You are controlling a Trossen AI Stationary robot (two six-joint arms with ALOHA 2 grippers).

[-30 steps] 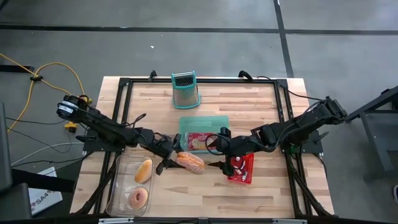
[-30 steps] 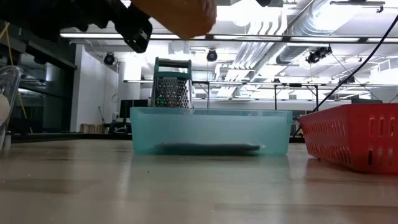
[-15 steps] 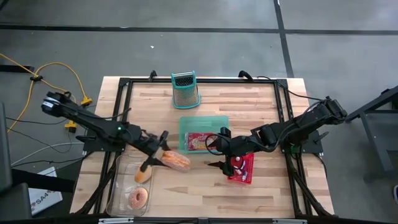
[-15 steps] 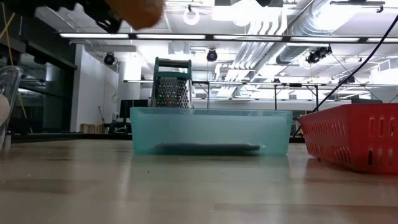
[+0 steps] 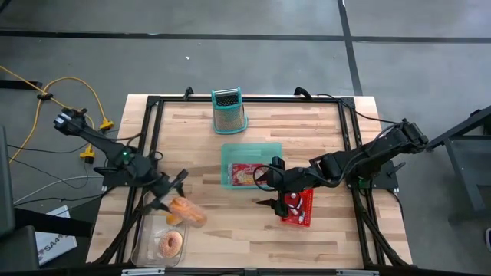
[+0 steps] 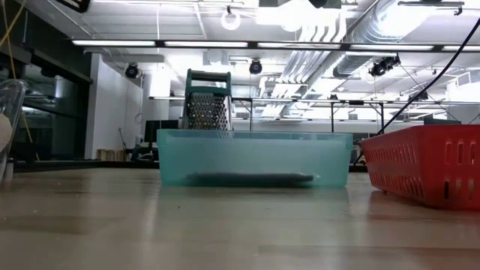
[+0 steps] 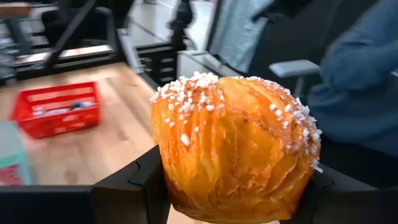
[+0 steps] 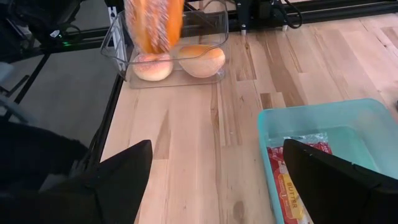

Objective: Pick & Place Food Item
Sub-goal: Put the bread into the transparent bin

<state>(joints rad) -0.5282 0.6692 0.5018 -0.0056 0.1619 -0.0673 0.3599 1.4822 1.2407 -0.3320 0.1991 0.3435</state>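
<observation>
Golden sugar-flecked pastry sits pinched in your left gripper, apparently above the clear tray holding a bun and donut. Your right gripper hangs spread wide between the teal bin and red basket.

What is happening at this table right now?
The left hand holds a golden flaky pastry with white sugar pearls just above the clear plastic tray, where a pink-frosted doughnut already lies. The right hand waits open between the teal plastic bin and the red plastic basket, holding nothing.
</observation>
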